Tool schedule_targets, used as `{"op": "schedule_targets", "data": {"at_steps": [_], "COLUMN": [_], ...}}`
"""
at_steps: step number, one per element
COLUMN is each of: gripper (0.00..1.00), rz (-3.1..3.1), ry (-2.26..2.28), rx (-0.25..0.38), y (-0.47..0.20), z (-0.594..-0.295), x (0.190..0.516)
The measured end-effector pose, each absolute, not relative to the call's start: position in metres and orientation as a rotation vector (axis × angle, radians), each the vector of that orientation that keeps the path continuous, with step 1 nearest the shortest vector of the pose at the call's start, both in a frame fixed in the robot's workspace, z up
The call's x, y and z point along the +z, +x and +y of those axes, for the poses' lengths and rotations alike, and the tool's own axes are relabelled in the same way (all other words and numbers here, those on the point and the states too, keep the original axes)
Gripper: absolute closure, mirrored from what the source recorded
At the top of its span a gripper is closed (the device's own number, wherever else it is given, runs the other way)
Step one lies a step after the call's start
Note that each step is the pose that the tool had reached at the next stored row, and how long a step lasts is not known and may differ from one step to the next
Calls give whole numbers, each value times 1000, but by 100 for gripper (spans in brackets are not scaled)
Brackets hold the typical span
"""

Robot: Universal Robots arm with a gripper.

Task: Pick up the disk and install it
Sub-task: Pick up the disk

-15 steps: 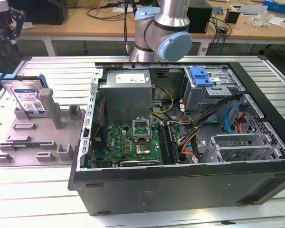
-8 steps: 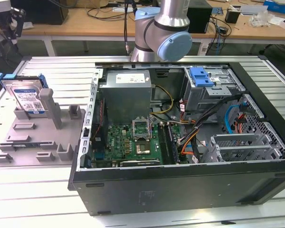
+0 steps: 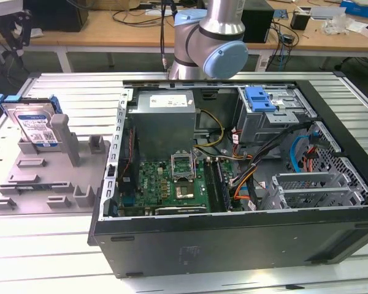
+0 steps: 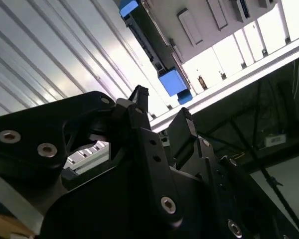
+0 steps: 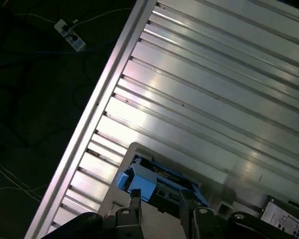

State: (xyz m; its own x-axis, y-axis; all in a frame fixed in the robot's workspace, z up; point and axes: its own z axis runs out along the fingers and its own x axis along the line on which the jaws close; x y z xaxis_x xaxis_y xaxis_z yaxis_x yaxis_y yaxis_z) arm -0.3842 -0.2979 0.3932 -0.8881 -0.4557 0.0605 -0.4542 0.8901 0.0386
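The disk (image 3: 34,124) is a silver-grey drive with a white-and-blue label in a bright blue carrier. It stands tilted on a grey fixture (image 3: 43,177) at the exterior view's left. The robot arm (image 3: 210,38) rises behind the open computer case. In the second wrist view my gripper (image 4: 162,105) is open, its black fingers (image 4: 139,102) apart with nothing between them, and the disk (image 4: 148,44) lies some way beyond the tips. In the first wrist view the disk's blue carrier (image 5: 141,182) sits just past my gripper (image 5: 158,198).
An open computer case (image 3: 233,245) lies on the slatted aluminium table (image 3: 67,92), with a motherboard, cables and a metal drive cage topped by a blue latch piece (image 3: 260,98). The table's edge (image 5: 97,107) drops to a dark floor with a power strip (image 5: 70,35). Cluttered benches stand behind.
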Motion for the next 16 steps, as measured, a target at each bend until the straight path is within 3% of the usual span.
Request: {"op": "schedule_targets", "data": {"at_steps": [16], "gripper": [56], "rz": [-2838], "ry": [1161], "rx": [2], "y": [-384], "z": [-298], "x": [393]}}
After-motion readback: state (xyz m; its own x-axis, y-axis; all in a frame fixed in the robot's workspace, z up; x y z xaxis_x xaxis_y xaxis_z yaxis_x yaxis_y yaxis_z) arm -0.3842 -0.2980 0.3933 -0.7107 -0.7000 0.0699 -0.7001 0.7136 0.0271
